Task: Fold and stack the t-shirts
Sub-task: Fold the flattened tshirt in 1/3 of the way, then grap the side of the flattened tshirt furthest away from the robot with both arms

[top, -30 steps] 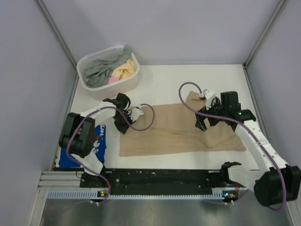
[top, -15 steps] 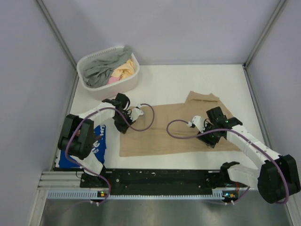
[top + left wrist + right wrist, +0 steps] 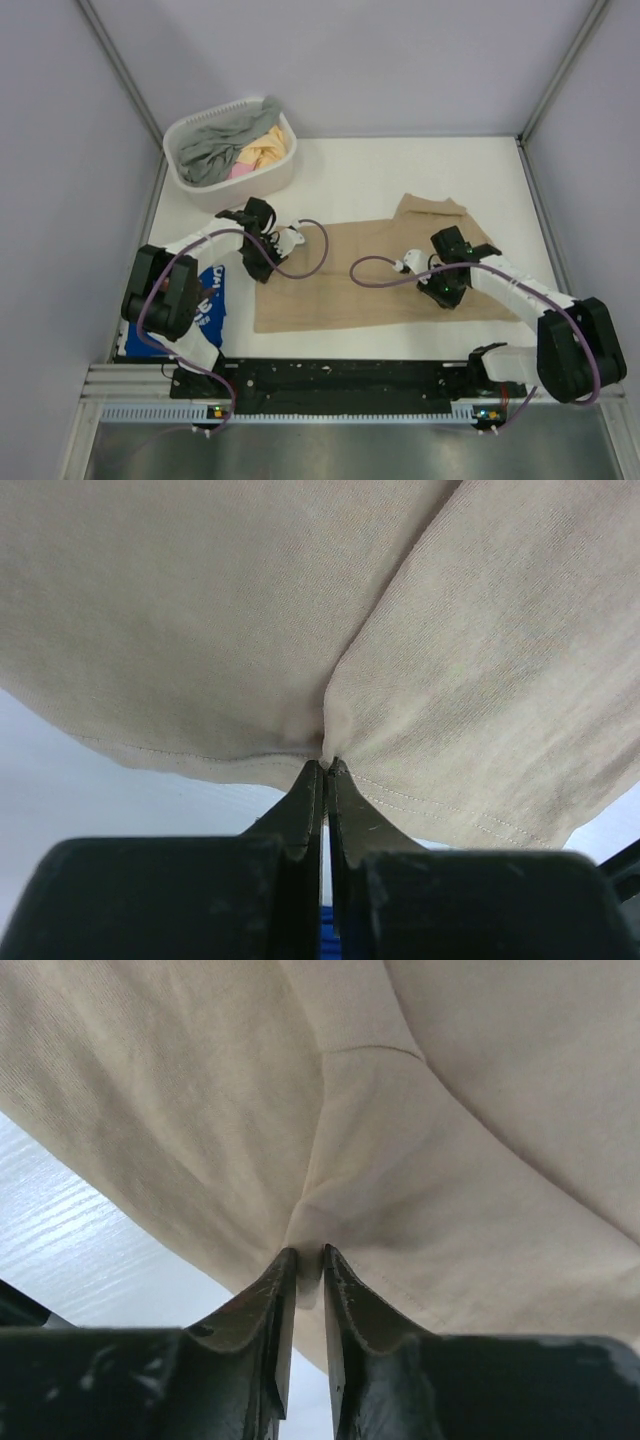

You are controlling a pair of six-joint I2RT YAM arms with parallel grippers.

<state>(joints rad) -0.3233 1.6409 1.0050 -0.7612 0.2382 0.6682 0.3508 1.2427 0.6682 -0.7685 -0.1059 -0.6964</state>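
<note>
Tan t-shirt (image 3: 370, 275) lies flat on the table (image 3: 400, 170). Right jaws have moved from its 2 o'clock sleeve to the 4 o'clock hem and now pinch cloth. Left jaws clamp the 9 o'clock edge. Fold looks ready to start.

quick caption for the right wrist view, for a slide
Right gripper: jaws pinch a fold of the tan shirt on the white table.
</note>
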